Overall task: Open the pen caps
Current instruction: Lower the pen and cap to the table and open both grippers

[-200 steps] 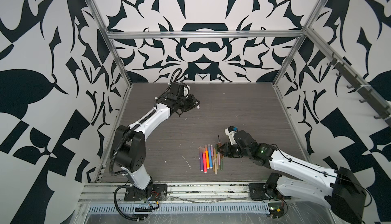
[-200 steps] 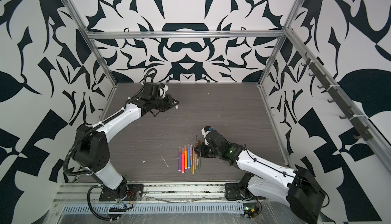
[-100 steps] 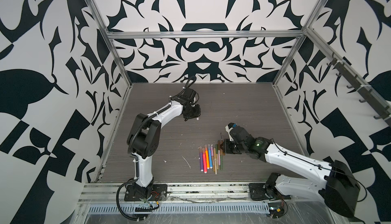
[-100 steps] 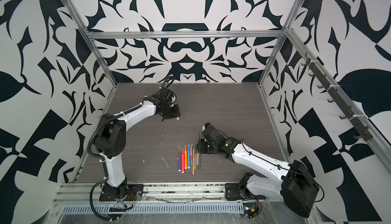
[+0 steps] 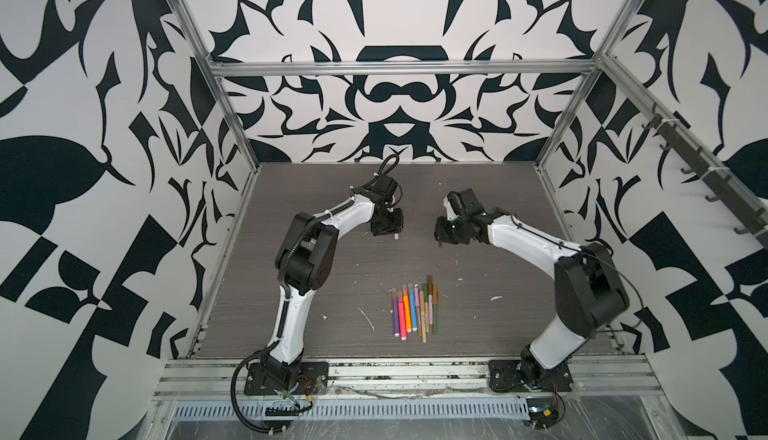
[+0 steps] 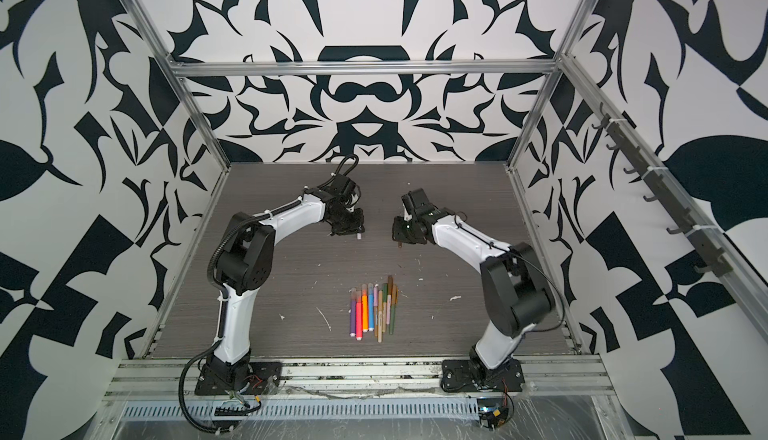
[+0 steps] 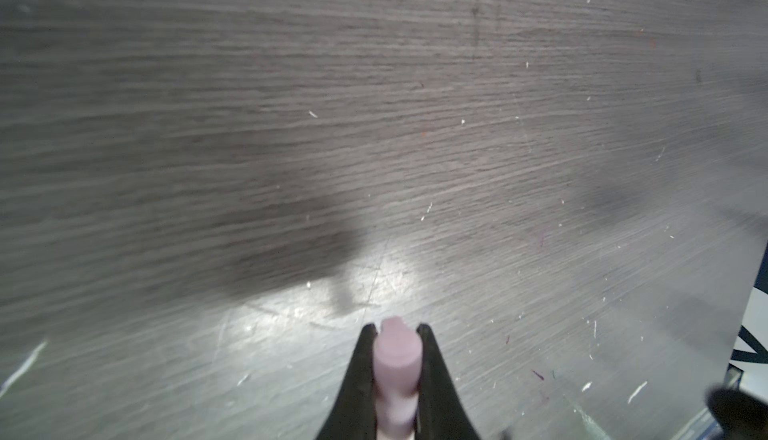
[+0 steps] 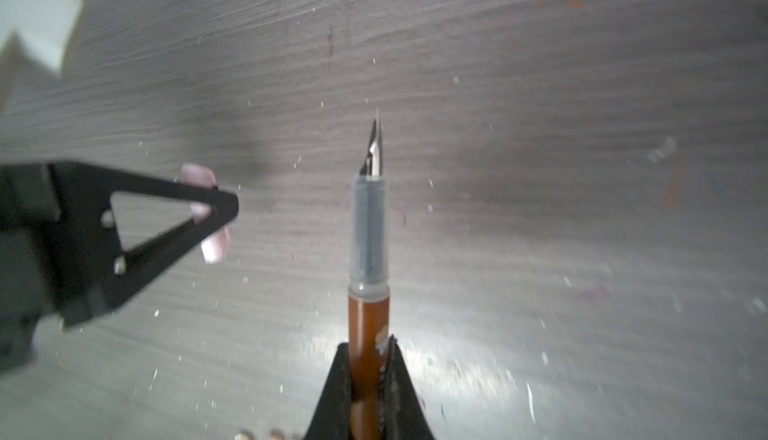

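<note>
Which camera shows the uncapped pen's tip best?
The right wrist view: the brown pen and its bare metal nib fill the middle. In both top views it is a tiny stub. The left wrist view misses it.

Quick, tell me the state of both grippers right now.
Left gripper: closed, holding a pink cap.
Right gripper: closed, holding a brown pen with its nib bare.

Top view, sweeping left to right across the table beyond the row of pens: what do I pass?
The left gripper, shut on a pink cap → a bare stretch of table → the right gripper, shut on an uncapped brown pen.
</note>
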Robot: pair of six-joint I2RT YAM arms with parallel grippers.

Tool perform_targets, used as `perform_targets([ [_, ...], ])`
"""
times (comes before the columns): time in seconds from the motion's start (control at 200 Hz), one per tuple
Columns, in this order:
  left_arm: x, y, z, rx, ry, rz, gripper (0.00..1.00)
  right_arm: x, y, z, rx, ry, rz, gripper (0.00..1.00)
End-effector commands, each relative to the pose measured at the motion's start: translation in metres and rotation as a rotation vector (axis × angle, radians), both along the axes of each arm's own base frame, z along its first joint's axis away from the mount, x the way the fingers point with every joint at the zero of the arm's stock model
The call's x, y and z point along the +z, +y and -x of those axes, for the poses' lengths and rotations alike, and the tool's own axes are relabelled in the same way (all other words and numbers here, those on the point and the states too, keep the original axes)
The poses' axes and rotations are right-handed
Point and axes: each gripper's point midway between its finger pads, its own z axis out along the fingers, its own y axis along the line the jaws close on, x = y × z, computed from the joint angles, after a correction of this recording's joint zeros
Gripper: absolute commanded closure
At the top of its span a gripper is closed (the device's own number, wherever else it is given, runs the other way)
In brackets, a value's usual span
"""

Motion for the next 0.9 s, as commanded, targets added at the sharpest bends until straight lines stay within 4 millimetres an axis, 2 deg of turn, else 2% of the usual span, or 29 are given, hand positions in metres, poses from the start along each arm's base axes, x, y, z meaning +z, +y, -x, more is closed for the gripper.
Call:
perform_targets([
  [0.0,-0.002,-0.008,0.002,-0.004,0.044,0.024,0.98,0.004,0.025,-0.016,0.085,0.000,-0.059,1.00],
  [0.135,-0.009,-0.005,-0.002,0.006,0.051,-0.006,0.96,-0.019,0.025,-0.030,0.056,0.048,-0.007,1.00],
  [0.35,-0.024,0.003,0.001,0.012,0.087,-0.063,0.92,-0.044,0.016,-0.031,0.020,0.103,0.062,1.00],
  [0.59,-0.032,0.001,0.003,0.006,0.101,-0.062,0.91,-0.047,0.007,-0.035,0.008,0.096,0.121,0.98],
  [0.76,-0.032,0.002,0.004,0.018,0.108,-0.061,0.81,-0.050,0.005,-0.042,0.006,0.096,0.155,0.97],
  [0.895,-0.031,0.001,0.004,0.022,0.110,-0.054,0.77,-0.056,0.005,-0.043,0.007,0.112,0.166,0.96],
])
